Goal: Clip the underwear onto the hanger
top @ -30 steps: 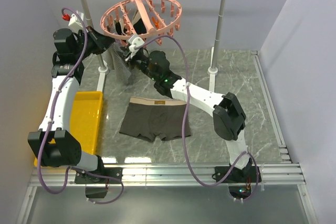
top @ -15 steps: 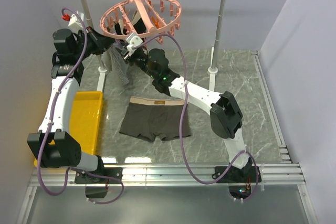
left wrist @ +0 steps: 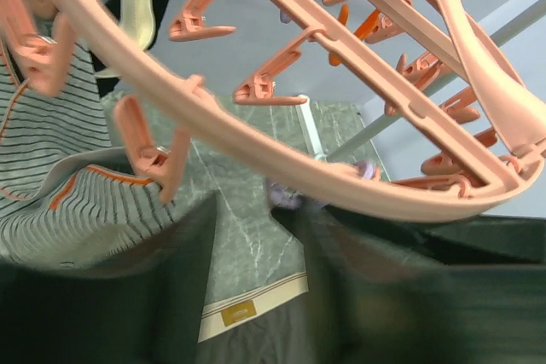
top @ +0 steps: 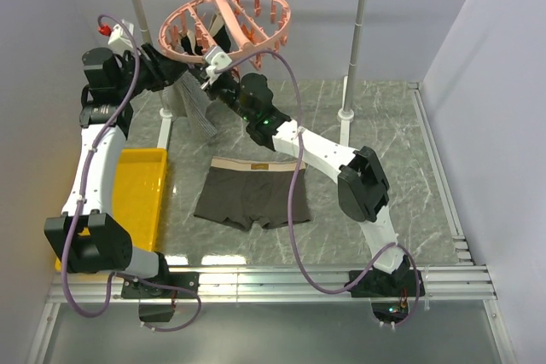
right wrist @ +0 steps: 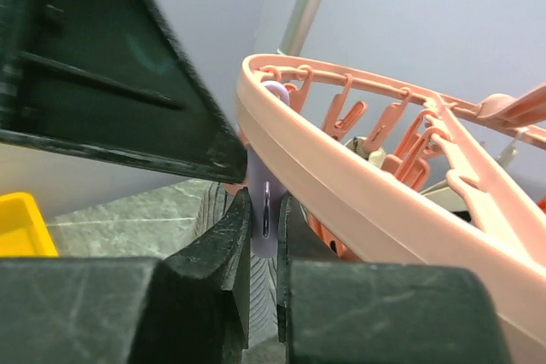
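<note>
This is a robotics lab cell. Plain pale-grey walls [top: 478, 40] enclose a grey marbled table [top: 384, 117] framed by aluminium rails [top: 299, 279].

Hanger [top: 232, 21]: salmon-pink, upper centre.
Underwear [top: 250, 198]: dark grey-brown, tan waistband, centre.
Tray [top: 145, 185]: yellow, left.
Hung cloth [left wrist: 43, 159]: grey-white pinstripe, orange trim.
Peg [right wrist: 266, 202]: pale lilac.
Bench [top: 384, 125]: grey marble, white veins.

The left gripper [left wrist: 256, 274] has been opened, its jaws now set apart. The right gripper [right wrist: 263, 215] has been raised and closed on a lavender peg [right wrist: 263, 183] between its fingertips, and the hanger [right wrist: 341, 176] has been nudged toward the left gripper.
</note>
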